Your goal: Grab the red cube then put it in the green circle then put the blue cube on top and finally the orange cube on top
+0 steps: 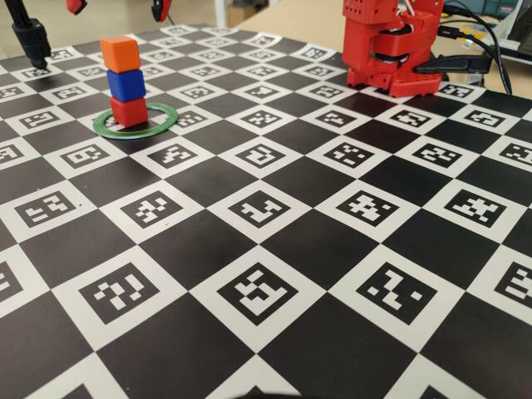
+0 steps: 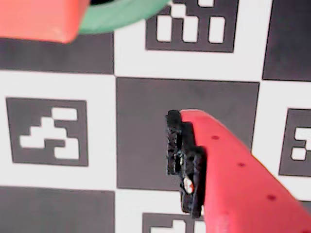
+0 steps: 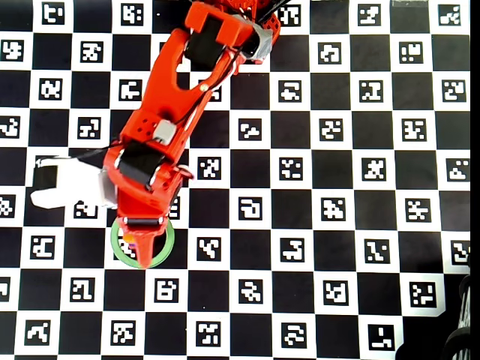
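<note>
In the fixed view a three-cube stack stands inside the green circle point(image 1: 170, 119): the red cube point(image 1: 129, 111) at the bottom, the blue cube point(image 1: 126, 85) on it, the orange cube point(image 1: 120, 54) on top. My gripper point(image 1: 118, 7) hangs above the stack, open, its two red fingertips spread wider than a cube and touching nothing. The wrist view shows one red finger with a black pad point(image 2: 184, 160) over the board, the orange cube point(image 2: 39, 19) and part of the green circle point(image 2: 121, 14) at top left. From overhead, my arm hides the stack; the green circle point(image 3: 171, 238) shows around the finger.
The board is a black-and-white chequer of markers. The red arm base point(image 1: 391, 46) stands at the back right, with cables point(image 1: 490, 41) beside it. A black clamp-like object point(image 1: 29, 37) sits at the back left corner.
</note>
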Controlling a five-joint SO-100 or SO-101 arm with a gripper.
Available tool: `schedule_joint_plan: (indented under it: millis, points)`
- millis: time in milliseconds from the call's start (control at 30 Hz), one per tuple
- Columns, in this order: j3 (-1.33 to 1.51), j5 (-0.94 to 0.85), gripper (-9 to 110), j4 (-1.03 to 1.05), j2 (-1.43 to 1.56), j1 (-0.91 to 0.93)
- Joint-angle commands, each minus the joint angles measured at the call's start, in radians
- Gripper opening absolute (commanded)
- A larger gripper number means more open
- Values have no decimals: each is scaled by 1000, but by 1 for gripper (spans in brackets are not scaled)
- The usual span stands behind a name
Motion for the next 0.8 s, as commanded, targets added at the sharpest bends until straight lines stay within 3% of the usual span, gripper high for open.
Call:
schedule_joint_plan:
  millis: [0, 533, 767]
  points:
    - [69, 35, 50, -26, 213, -15]
    - [706, 57, 38, -333, 624, -95]
    - [1045, -28, 19, -546, 838, -146]
